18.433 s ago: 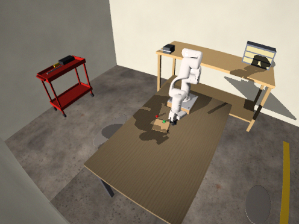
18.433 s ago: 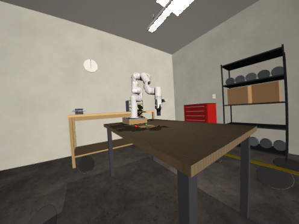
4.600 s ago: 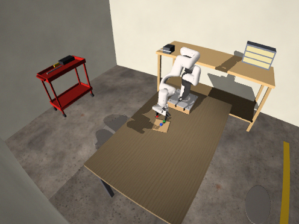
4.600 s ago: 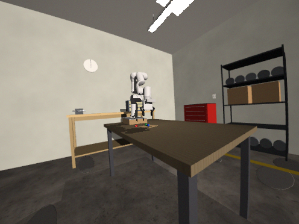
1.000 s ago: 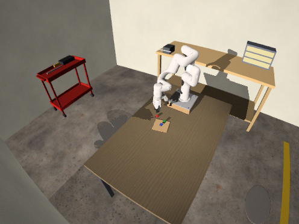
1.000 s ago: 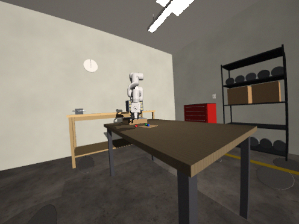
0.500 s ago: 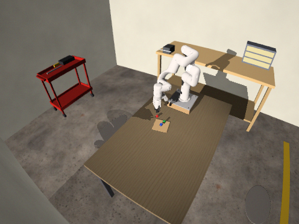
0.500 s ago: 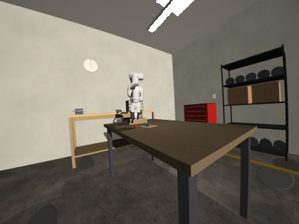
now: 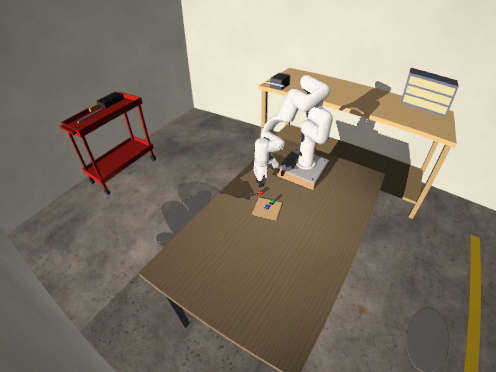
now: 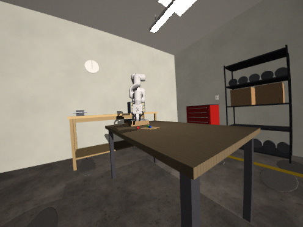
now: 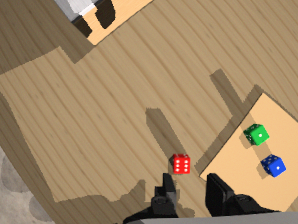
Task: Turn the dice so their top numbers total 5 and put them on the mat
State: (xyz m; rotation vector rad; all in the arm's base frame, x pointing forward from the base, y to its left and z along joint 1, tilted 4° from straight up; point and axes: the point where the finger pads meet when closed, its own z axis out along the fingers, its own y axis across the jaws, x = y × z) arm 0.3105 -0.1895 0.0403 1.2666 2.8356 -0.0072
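A: Eyes on the mat (image 11: pixel 282 192) as our anchor. Off its left edge, on the bare wood, sits the red die (image 11: pixel 180 163), close beside the mat but not on it.

B: And the gripper (image 11: pixel 193 196) hangs right above that die, fingers partly drawn in, nothing pinched between them. The red die shows clear of the fingertips in the wrist view.

A: Top face reads six to me (two rows of three), so I judge it needs a turn before it goes over.

B: Agreed. Best bet: come straight down, centre the die between the fingers, close on two flat sides, not corners.

A: Further right, on the mat itself, the green die (image 11: pixel 256 135) and then the blue die (image 11: pixel 273 164), near each other, not touching.

B: Their pips are clear enough to read in the wrist view. Set the red one down away from both.
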